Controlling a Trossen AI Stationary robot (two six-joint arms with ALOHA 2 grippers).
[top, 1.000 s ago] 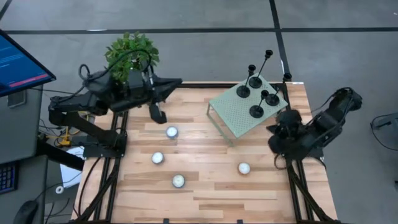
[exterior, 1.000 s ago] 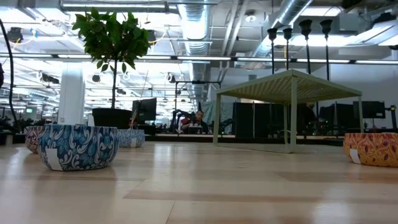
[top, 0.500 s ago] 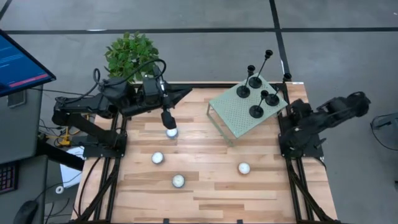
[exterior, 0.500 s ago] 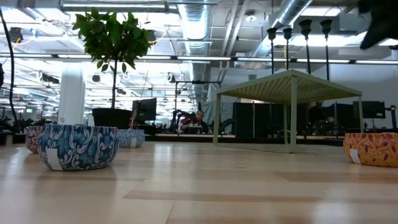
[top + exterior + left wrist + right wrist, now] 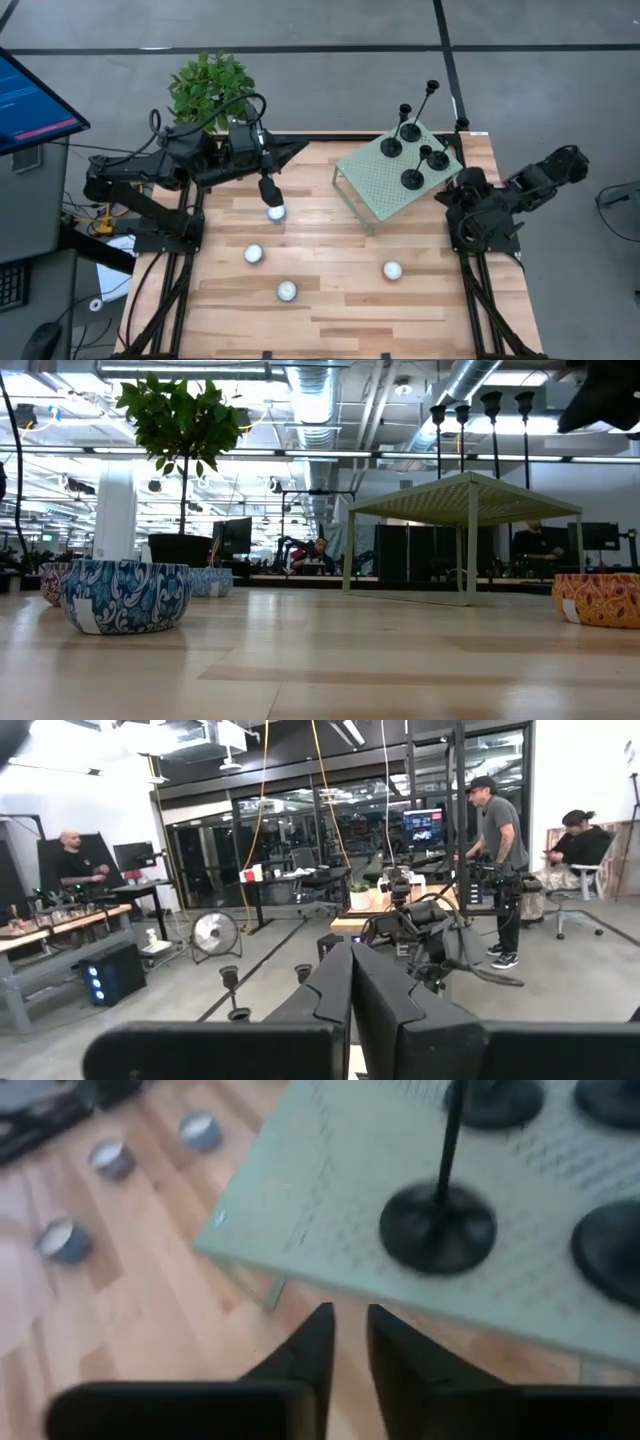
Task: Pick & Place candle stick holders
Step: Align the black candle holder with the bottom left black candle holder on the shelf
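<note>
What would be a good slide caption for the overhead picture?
Four black candle stick holders stand on a green stand as the right gripper nears; tealights dot the table.

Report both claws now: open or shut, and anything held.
Left claw: shut, holding nothing, above a tealight candle.
Right claw: slightly open, holding nothing, beside the green stand with the candle stick holders.

Left gripper (image 5: 350, 982) fingers pressed together — candle stick holders (image 5: 230, 990) beyond.
</note>
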